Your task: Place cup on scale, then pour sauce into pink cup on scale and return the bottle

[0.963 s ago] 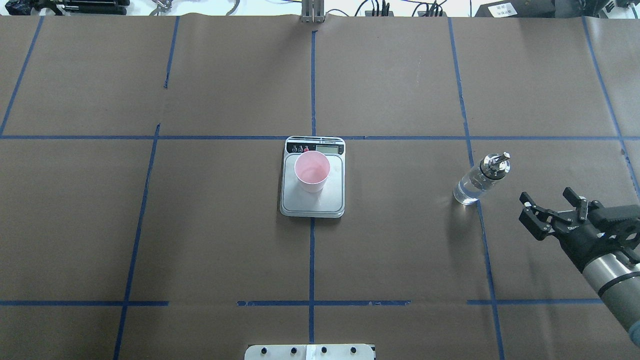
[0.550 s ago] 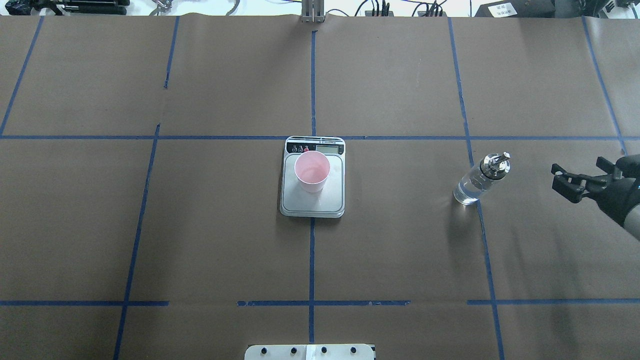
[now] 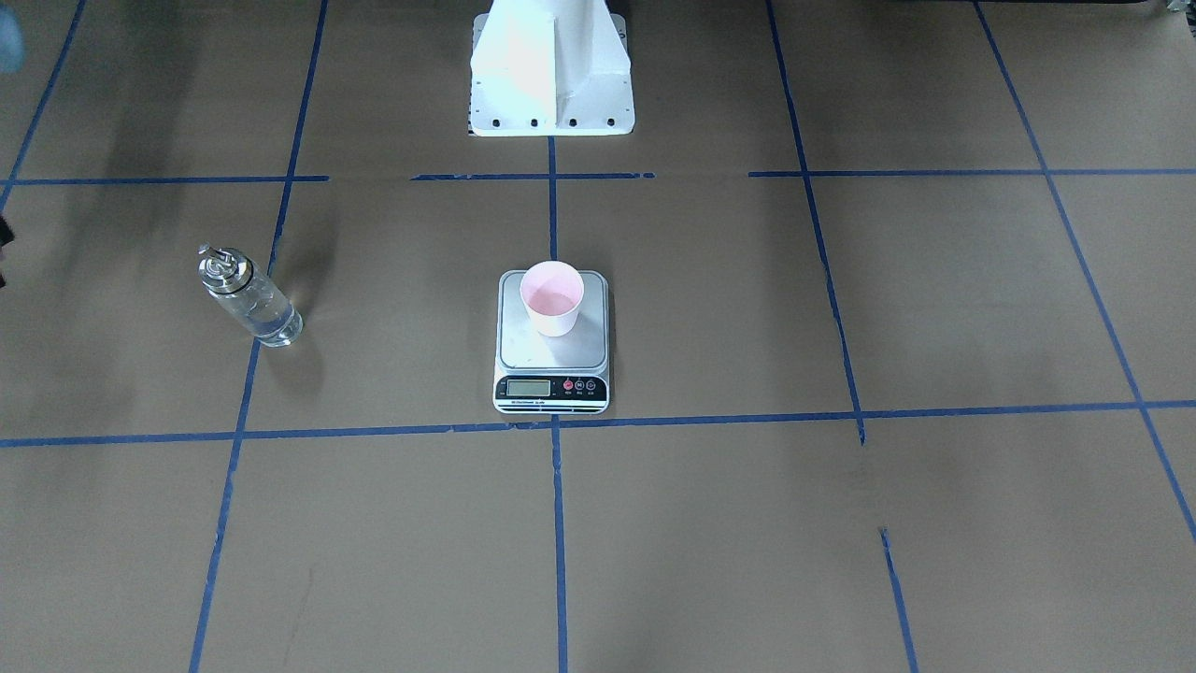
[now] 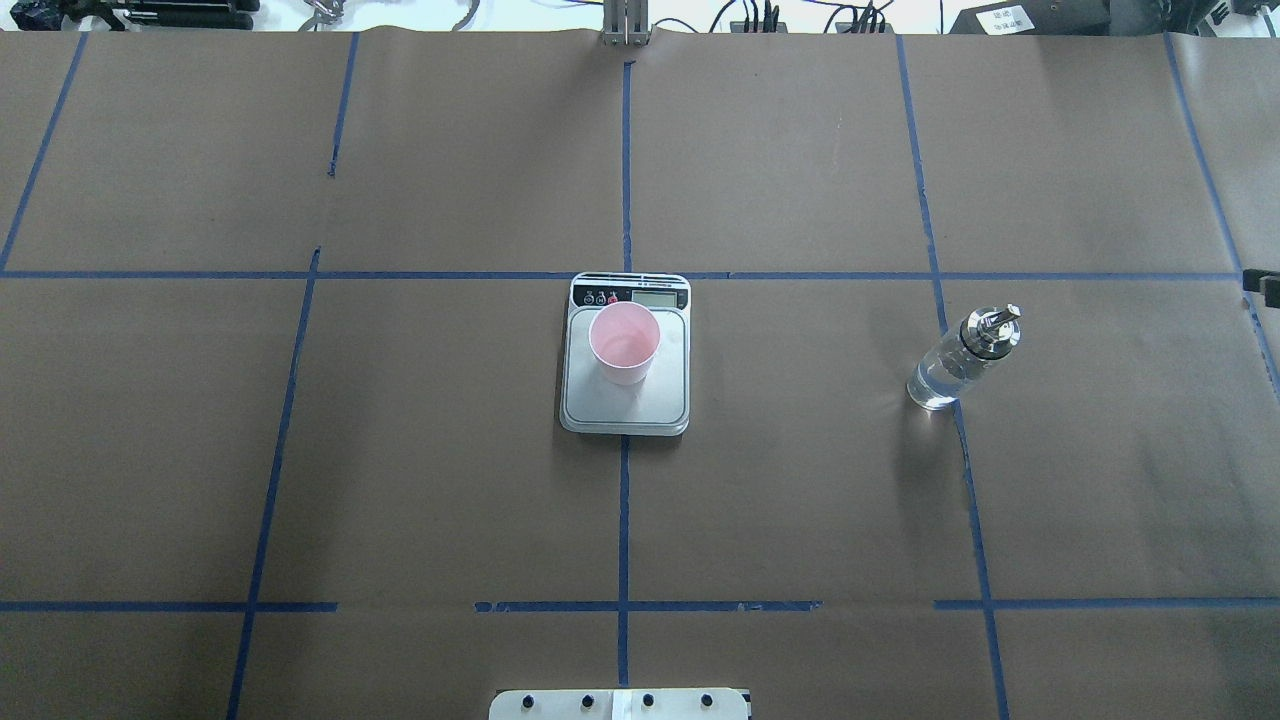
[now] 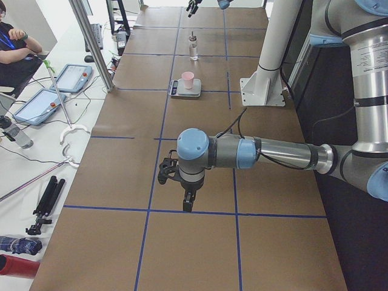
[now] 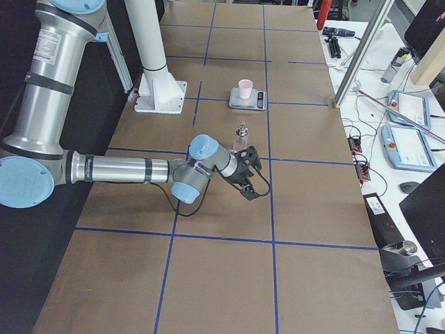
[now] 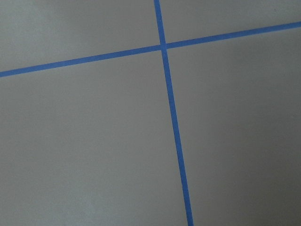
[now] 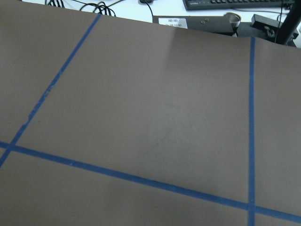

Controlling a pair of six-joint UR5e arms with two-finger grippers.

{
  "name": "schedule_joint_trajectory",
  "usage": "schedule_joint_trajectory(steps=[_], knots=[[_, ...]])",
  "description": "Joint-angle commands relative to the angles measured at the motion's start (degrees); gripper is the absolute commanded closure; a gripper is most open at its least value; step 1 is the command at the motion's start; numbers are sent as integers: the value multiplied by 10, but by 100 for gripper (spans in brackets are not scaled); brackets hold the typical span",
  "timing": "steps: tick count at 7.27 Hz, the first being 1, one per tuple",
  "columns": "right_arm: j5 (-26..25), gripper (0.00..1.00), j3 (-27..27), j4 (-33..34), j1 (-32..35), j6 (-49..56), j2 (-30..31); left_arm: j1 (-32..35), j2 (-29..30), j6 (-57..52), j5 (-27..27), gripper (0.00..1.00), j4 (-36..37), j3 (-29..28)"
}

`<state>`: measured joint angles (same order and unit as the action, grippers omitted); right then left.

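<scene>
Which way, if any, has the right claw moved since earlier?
Yes. The right claw slid rightward, away from the bottle, to the overhead view's edge.

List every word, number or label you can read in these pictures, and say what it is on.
No text is legible in any view.
scale: digits on its display, button marks and strip print are too small to read.
white label on the dark box beyond the table's far edge: blurred.

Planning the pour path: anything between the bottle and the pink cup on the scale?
Nothing visible. Between the bottle and the pink cup on the scale there is only bare brown table cover; no arm or other object crosses that stretch.
</scene>
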<state>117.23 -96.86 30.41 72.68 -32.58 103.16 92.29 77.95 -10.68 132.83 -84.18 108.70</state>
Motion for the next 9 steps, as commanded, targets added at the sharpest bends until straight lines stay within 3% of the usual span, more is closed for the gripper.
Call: schedule_joint_trajectory(steps=[1,3,4,6,7,9], knots=[[117,0,60,140,120,107,-71,0,-1,-1,2,0,1,2],[131,0,55,360,177,288,-139,0,-1,-1,2,0,1,2],[139,0,55,430,198,359,-148,0,-1,-2,2,0,1,3],[148,0,54,577,199,373,-138,1,-1,-3,1,0,1,-1],[147,0,50,607,199,374,-122,0,-2,-3,0,0,1,-2],[152,0,35,596,199,376,-88,1,-3,-2,1,0,1,-2]])
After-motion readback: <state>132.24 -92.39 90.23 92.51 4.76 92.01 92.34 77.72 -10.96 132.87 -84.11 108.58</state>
